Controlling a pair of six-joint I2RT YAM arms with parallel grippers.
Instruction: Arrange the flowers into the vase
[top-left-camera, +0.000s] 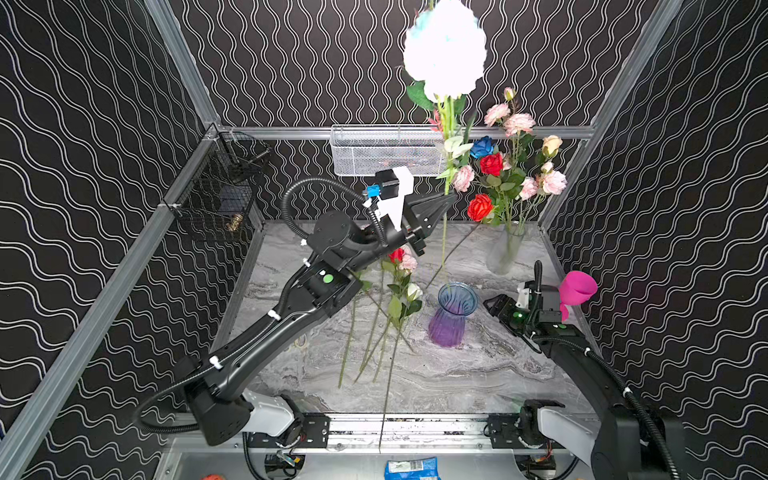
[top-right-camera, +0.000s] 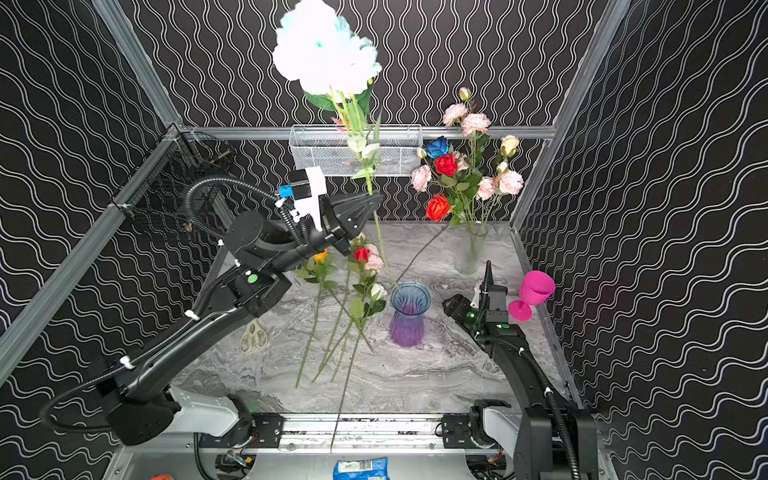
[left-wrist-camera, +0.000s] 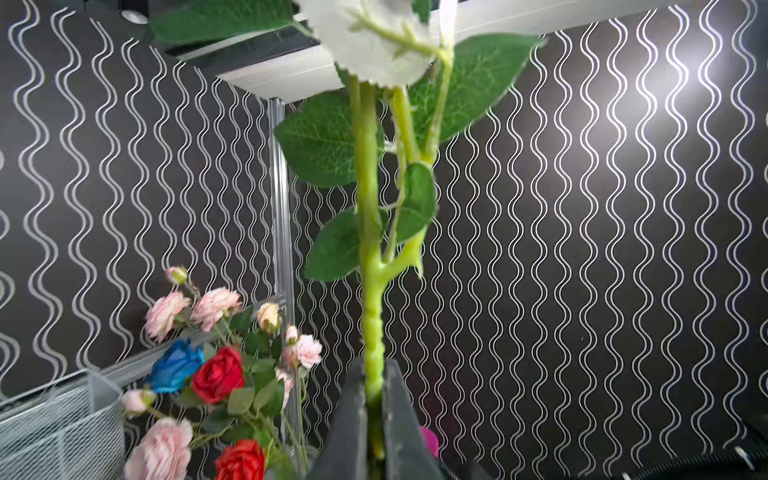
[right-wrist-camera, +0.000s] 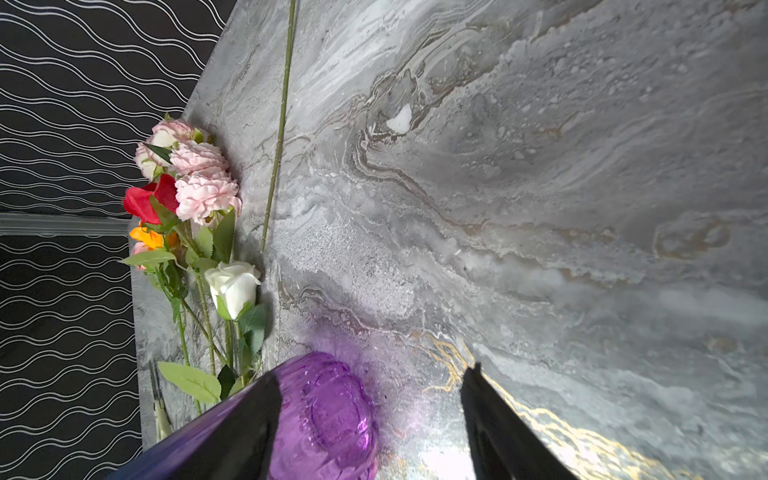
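Marble tabletop (top-left-camera: 478, 374); left claw (top-left-camera: 451, 199) grips white flower (top-left-camera: 444, 45) stem, purple vase (top-left-camera: 453, 316) below: lower straight; right claw (right-wrist-camera: 374, 370) open beside it.

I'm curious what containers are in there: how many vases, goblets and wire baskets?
Vases: 2, the purple vase and the clear vase
Goblets: 1, the pink goblet
Wire baskets: 2, the white basket and the black basket
Total: 5

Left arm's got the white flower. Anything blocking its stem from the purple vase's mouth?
Nothing visible. The purple vase is empty; the left gripper holds the white flower upright, its stem end hanging near the rim. Loose flowers lie beside the vase; the open right gripper sits low at its side.
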